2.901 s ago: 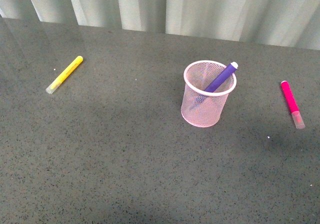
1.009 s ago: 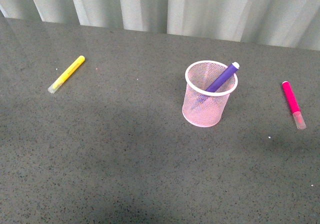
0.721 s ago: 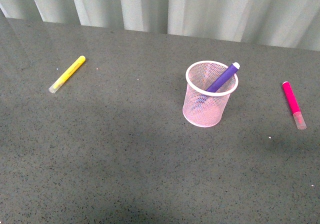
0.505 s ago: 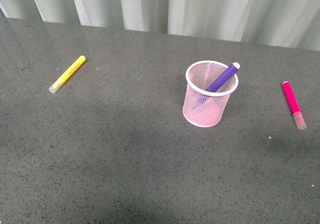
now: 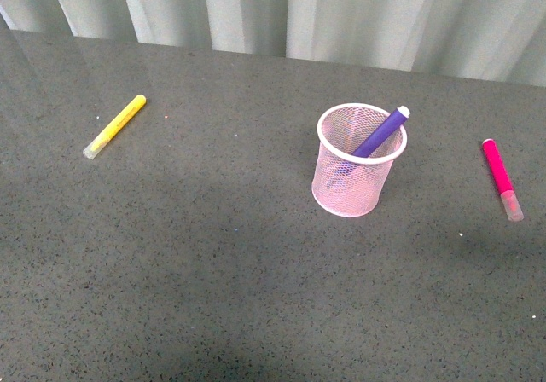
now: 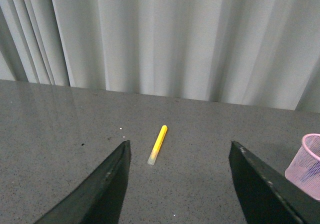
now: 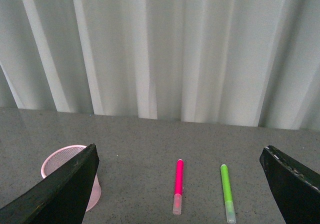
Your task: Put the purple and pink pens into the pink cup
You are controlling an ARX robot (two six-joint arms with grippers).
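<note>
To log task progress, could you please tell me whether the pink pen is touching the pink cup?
Apart. In the front view the pink pen lies on the table, with bare surface between it and the pink cup.

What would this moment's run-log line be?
purple pen: in pink cup | pink pen: on table, right of cup | left gripper: open, empty | right gripper: open, empty

front view | pink cup point(image 5: 345, 186), pink pen point(image 5: 500, 179), yellow marker point(image 5: 114, 126) | all slightly rightward

A pink mesh cup point(image 5: 345, 190), purple pen point(image 5: 380, 130), magenta pen point(image 5: 495, 167), yellow marker point(image 5: 116, 125).
</note>
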